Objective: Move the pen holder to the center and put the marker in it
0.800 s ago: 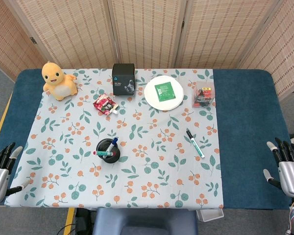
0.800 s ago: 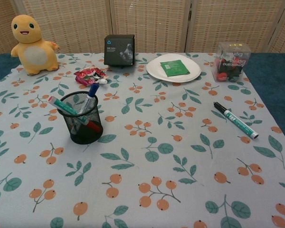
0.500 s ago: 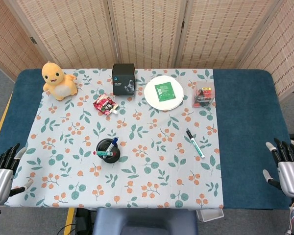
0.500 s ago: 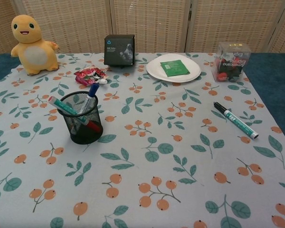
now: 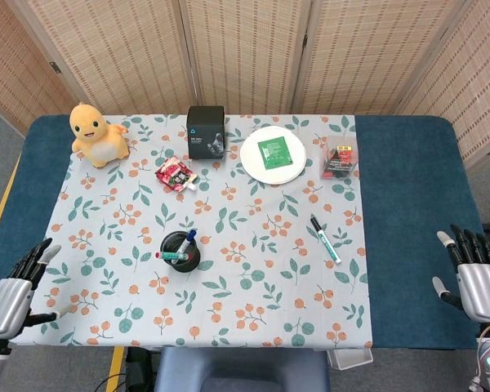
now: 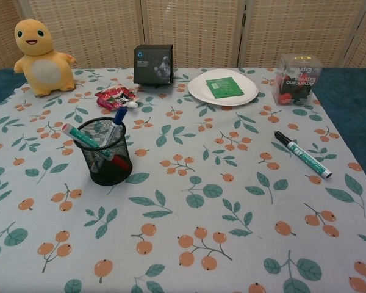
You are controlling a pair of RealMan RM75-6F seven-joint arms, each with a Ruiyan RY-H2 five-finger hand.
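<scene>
Neither hand appears in the chest view. In the head view the left hand (image 5: 12, 292) is cut off by the left and bottom edges, and the right hand (image 5: 474, 282) by the right edge, their arms mostly out of frame. The pens' lower ends are hidden inside the holder (image 6: 107, 152). Print on the black box (image 6: 153, 63), the green packet (image 6: 225, 87) and the marker (image 6: 302, 154) is too small to read.

Pen holder (image 5: 180, 251) left of centre on the cloth (image 5: 253, 269), pens (image 6: 113, 131) standing in it. Marker (image 5: 326, 239) lies well to its right. Behind: toy (image 5: 98, 135), box (image 5: 206, 131), plate (image 5: 272, 154) in a row.
</scene>
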